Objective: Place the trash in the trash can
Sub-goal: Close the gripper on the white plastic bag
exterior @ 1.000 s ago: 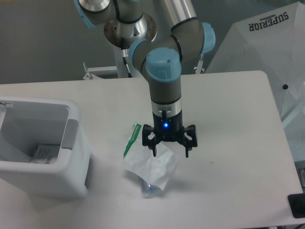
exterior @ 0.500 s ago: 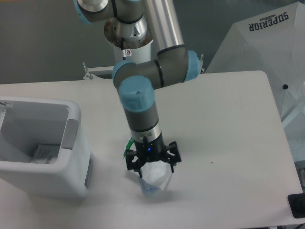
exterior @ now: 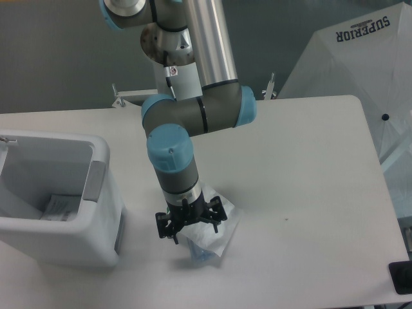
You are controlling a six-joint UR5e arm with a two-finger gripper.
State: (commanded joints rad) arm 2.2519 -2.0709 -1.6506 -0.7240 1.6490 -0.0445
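- The table [exterior: 309, 167] carries all items; its right half holds nothing that bears on the task.
- The arm [exterior: 193, 116] reaches down from the far mount and points its wrist straight at the table, which suits a top-down grasp.
- The bin [exterior: 96, 212] stands at the left edge, mouth up and unobstructed, with a scrap of paper [exterior: 59, 207] already inside. It sits near the trash, so the carry should be short.
- The bag [exterior: 215, 228] lies crumpled on the table, directly under the wrist and just right of the bin. It drapes over the bottle.
- The gripper [exterior: 188, 225] sits low over the bag with fingers spread wide, one to each side of the bag's left part. It holds nothing yet.
- The bottle [exterior: 198, 259] shows only as a bluish end poking from the bag's near edge; its label cannot be made out.
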